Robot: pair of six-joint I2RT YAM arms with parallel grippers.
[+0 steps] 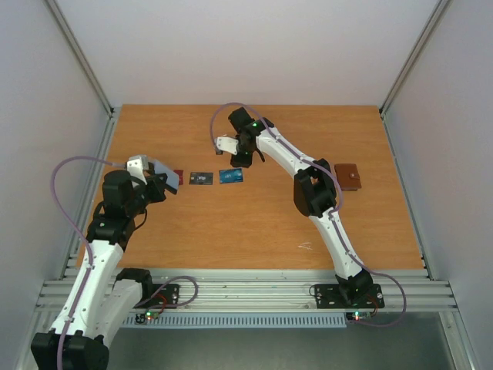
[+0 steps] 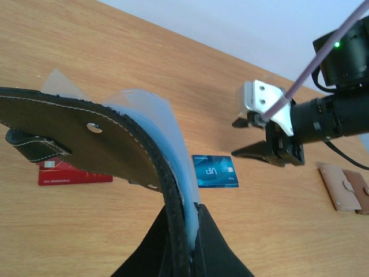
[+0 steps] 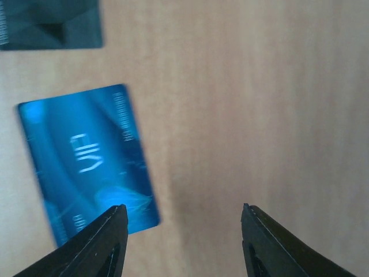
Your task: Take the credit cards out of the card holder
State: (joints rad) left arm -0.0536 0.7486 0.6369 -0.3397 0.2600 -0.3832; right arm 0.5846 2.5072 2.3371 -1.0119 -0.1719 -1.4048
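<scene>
Card holder (image 2: pixel 104 144) pinched in the left hand (image 2: pixel 183 242), the spread, empty right hand (image 3: pixel 181 210) should lift straight off the blue card (image 3: pixel 86 161) beneath.

Soft, even light fills the overhead view. The worktop (image 1: pixel 231 223) is bright and carries only faint shadows. The right wrist view is blurred throughout: the blue card (image 3: pixel 86 161) looks smeared and its lettering is soft. In the left wrist view the card holder (image 2: pixel 98 144), close to the lens, is dark and slightly soft, while its pale pockets (image 2: pixel 155 115) glow.
</scene>
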